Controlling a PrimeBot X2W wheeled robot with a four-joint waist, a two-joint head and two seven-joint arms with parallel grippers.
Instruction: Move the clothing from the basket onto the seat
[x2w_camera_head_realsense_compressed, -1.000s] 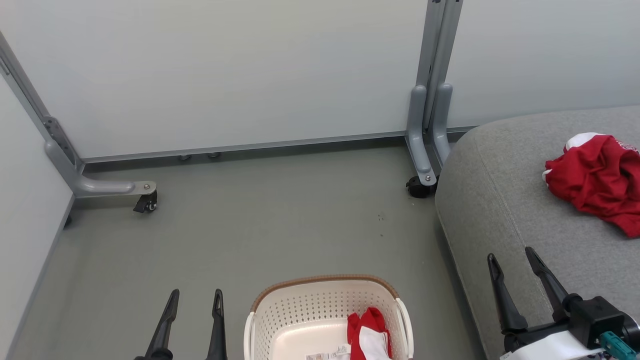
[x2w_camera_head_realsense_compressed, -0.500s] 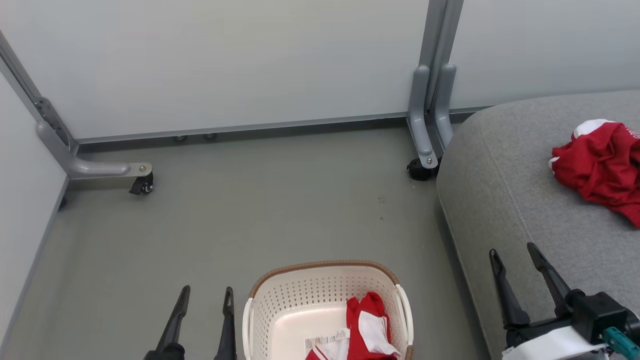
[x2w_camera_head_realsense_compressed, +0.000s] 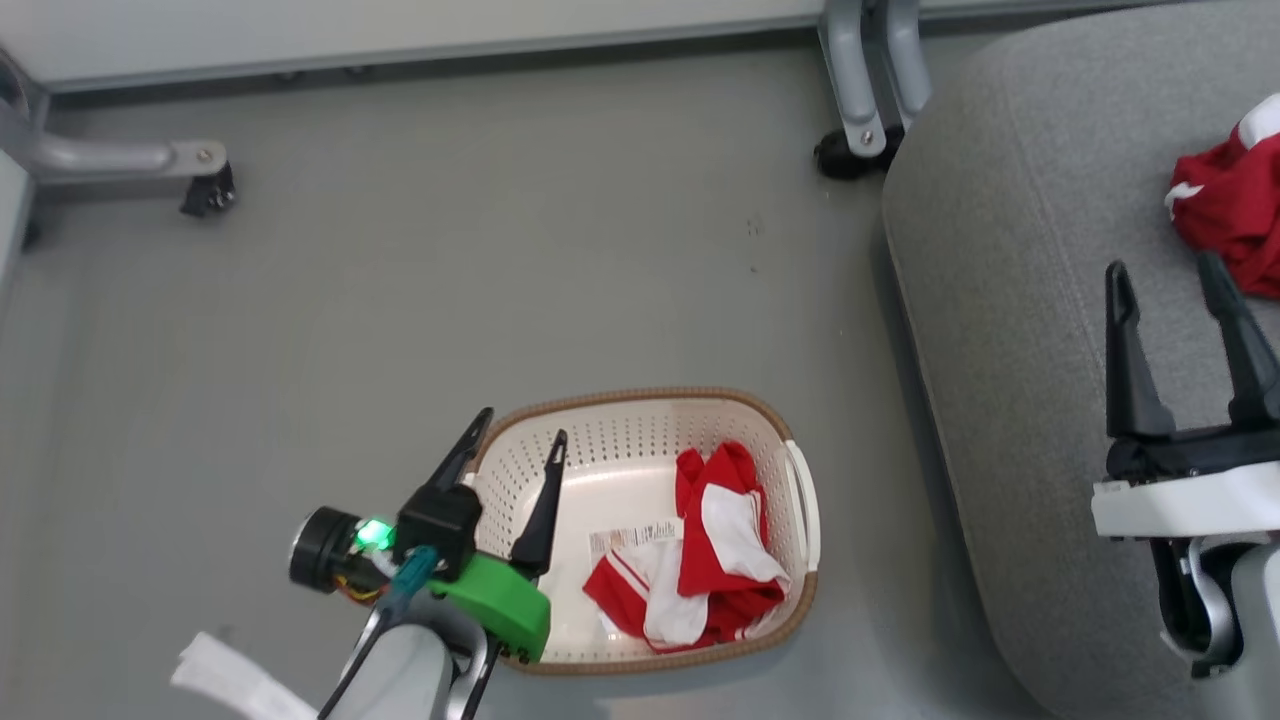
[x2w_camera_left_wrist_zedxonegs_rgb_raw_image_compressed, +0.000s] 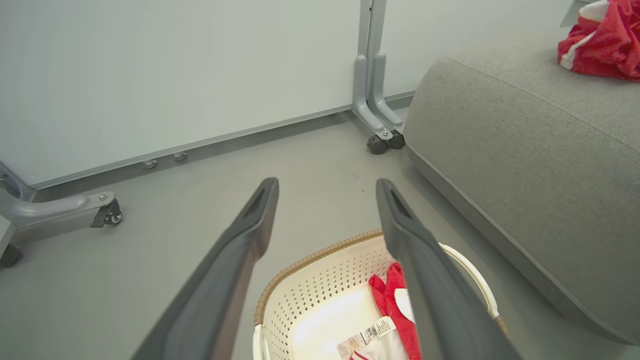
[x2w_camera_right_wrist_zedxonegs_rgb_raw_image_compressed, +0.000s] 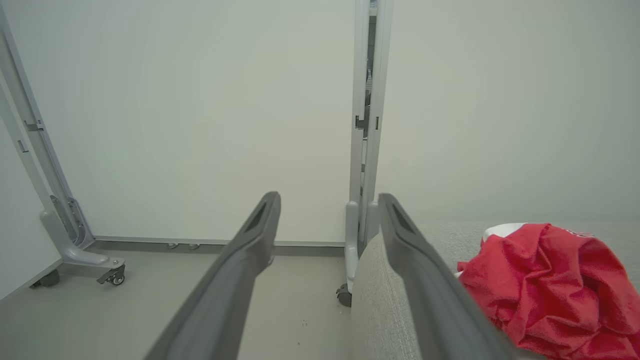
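the basket (x2w_camera_head_realsense_compressed: 640, 440), a cream-white rounded rectangle of perforated plastic with a brown woven-look rim and white side handles, stands on the smooth grey floor (x2w_camera_head_realsense_compressed: 400, 300). its long axis runs left to right across the head view. in its right half lies the clothing (x2w_camera_head_realsense_compressed: 715, 575), a crumpled heap of soft red fabric with white panels and striped trim, stretched from the far wall toward the near wall. a paper label (x2w_camera_head_realsense_compressed: 635, 538) on the basket's bottom touches the heap's left edge. the left pincer (x2w_camera_head_realsense_compressed: 523, 425) hangs over the basket's left end, its two long dark fingers spread and empty, pointing toward the far rim. to the right, the seat (x2w_camera_head_realsense_compressed: 1000, 350), a grey woven cushion with a rounded corner and a stitched seam, carries a second red garment (x2w_camera_head_realsense_compressed: 1235, 220), bunched and wrinkled. the right pincer (x2w_camera_head_realsense_compressed: 1163, 265) hovers above the seat near that garment, fingers spread, holding nothing.
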